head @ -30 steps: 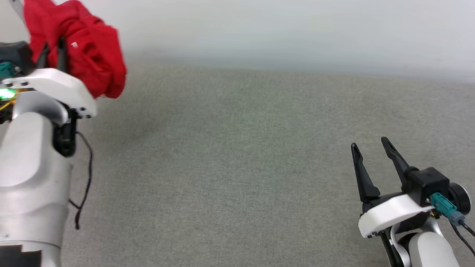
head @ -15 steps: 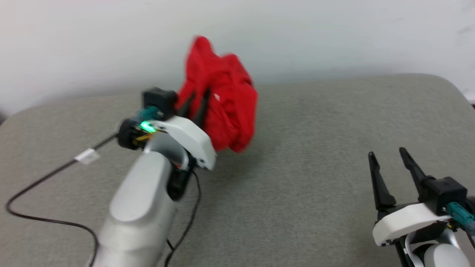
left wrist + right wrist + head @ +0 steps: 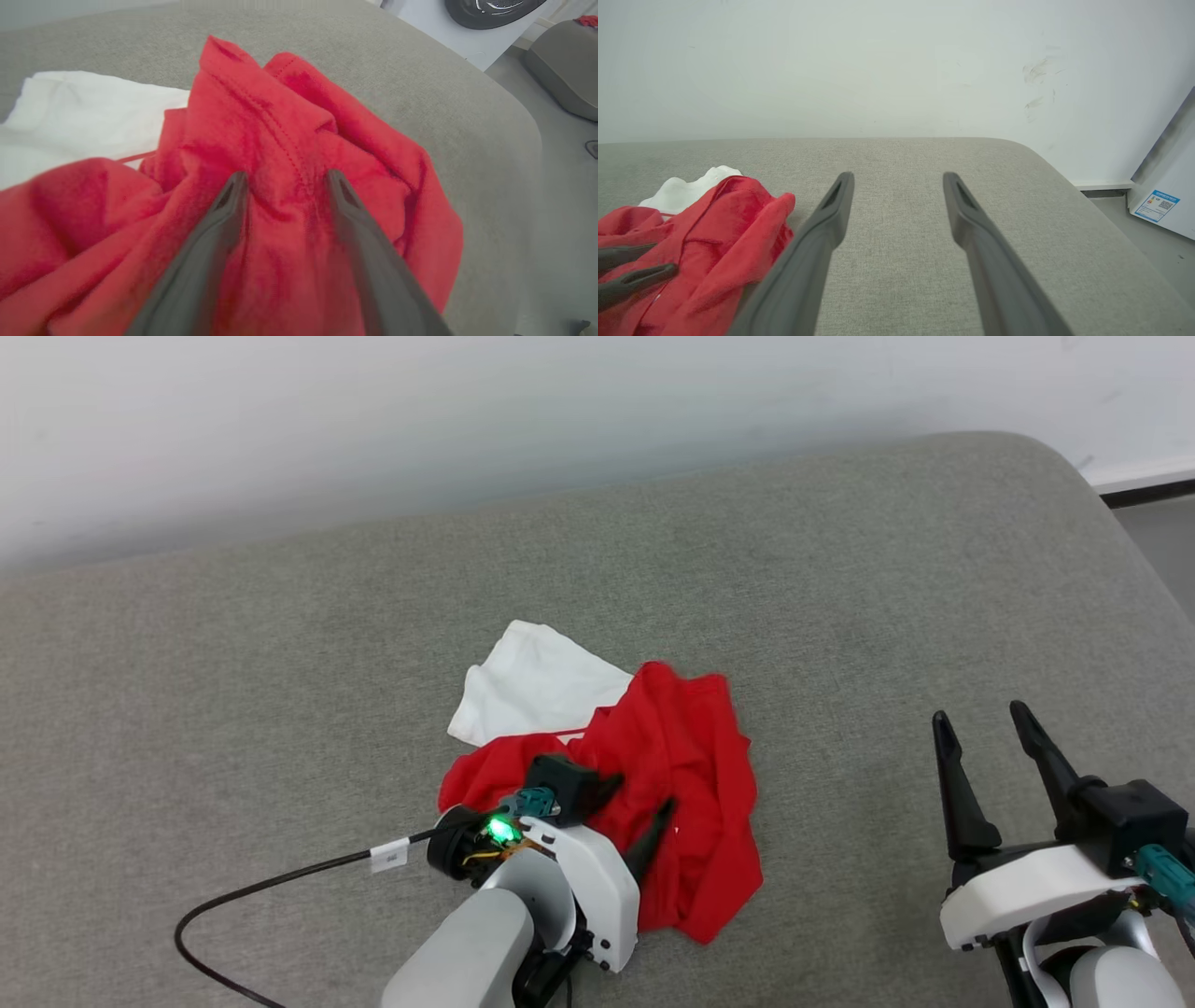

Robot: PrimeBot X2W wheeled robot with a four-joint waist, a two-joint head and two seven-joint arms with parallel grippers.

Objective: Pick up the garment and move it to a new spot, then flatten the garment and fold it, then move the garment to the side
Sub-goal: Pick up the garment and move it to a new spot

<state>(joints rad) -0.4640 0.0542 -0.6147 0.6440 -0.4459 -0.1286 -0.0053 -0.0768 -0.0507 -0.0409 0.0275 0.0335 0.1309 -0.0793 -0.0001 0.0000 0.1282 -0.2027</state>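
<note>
The crumpled red-and-white jersey garment [image 3: 695,775] is lying mid grey cushion [image 3: 280,663], beneath the nearer, parted left gripper [image 3: 644,791]. The right gripper [image 3: 979,714] is hovering parted, well apart.

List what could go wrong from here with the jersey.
1. The jersey lies crumpled, its red folds overlapping, so a pinch meant to flatten it may take several layers at once.
2. The left gripper is open with its fingers in the folds; pulling away could snag and drag the cloth.
3. The left gripper's cable hangs above the cushion beside the heap and might catch under spread fabric.
</note>
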